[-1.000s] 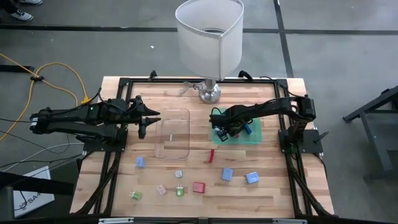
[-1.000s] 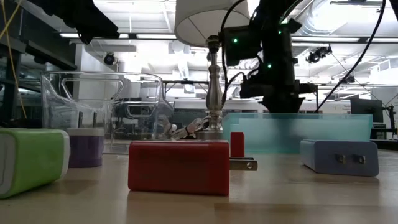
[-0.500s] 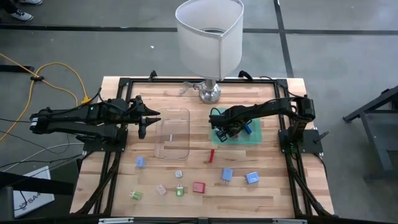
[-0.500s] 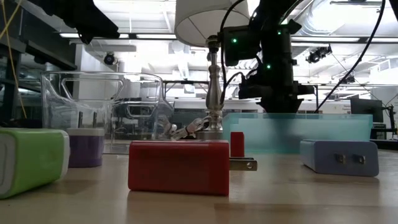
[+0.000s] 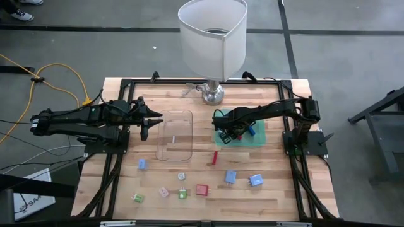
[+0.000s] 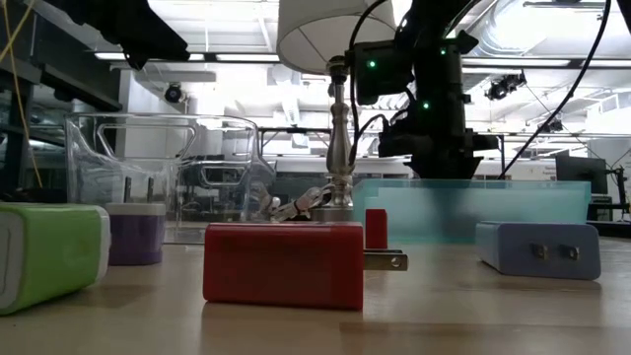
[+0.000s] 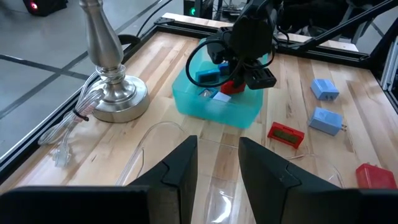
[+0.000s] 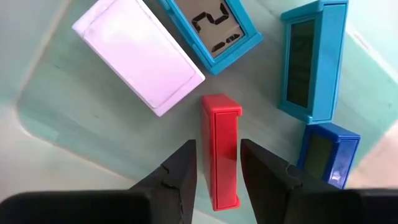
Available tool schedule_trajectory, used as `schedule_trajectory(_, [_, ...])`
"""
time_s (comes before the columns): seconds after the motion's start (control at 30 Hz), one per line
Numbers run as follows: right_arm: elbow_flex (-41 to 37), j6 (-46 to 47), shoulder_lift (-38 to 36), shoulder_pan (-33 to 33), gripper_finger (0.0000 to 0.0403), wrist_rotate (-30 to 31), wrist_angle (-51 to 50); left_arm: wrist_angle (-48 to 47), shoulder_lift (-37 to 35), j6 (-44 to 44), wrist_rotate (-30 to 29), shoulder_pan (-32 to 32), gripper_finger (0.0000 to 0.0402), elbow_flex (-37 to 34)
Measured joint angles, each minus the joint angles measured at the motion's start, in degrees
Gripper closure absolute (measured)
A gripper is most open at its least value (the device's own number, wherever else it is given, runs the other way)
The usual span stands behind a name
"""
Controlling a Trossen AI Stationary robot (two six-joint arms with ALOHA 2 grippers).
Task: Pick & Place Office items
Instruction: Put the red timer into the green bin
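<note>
Working down from the table (image 5: 278,189): lamp (image 5: 213,38) at top centre of the high view, clear tray (image 5: 177,135) centre-left, green tray (image 5: 257,137) centre-right, loose office items (image 5: 202,189) strung along the lower middle, one red stick (image 5: 214,157) just below the green tray. Left gripper (image 5: 150,123) waits at the clear tray's left edge, centre-left of frame, fingers (image 7: 180,168) slightly apart with nothing between them. Right gripper (image 5: 226,133) is down in the green tray's left end; in its wrist view the fingers (image 8: 180,171) straddle a red block (image 8: 221,149) at centre frame with a sliver of gap on both sides, so spread and not pinching. White block (image 8: 138,56) upper left, teal display piece (image 8: 214,28) top centre, teal block (image 8: 308,59) upper right, dark blue block (image 8: 329,158) at right. Looks like a release step, roughly a third done. To do it well: widen evenly, lift straight up, no sideways drag; red block stands on a narrow face and could tip against the dark blue block
</note>
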Motion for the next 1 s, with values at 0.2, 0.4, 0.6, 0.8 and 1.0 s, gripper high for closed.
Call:
schedule_trajectory(0.2, [0.36, 0.0, -2.2, 0.0, 0.0291, -0.08, 0.42, -0.02, 0.0, 0.0, 0.0, 0.0, 0.0291, 0.0])
schedule_trajectory(0.4, [1.49, -0.2, -5.67, 0.0, 0.0291, -0.15, 1.17, 0.08, 0.0, 0.0, 0.02, 0.0, 0.0291, 0.0])
schedule_trajectory(0.6, [1.59, -0.23, -9.77, 0.0, 0.0291, 0.11, 2.42, 0.16, 0.0, 0.0, 0.0, 0.02, 0.0291, -0.01])
schedule_trajectory(0.8, [1.6, -3.02, -11.83, 0.77, 0.0291, 1.53, 2.93, 0.28, 0.02, 0.0, 0.01, 0.0, 0.0291, 0.0])
schedule_trajectory(1.0, [1.55, -11.41, -12.0, 2.79, 0.0291, 1.98, 6.56, 0.31, 0.01, 0.0, 0.01, 0.0, 0.0291, 0.0])
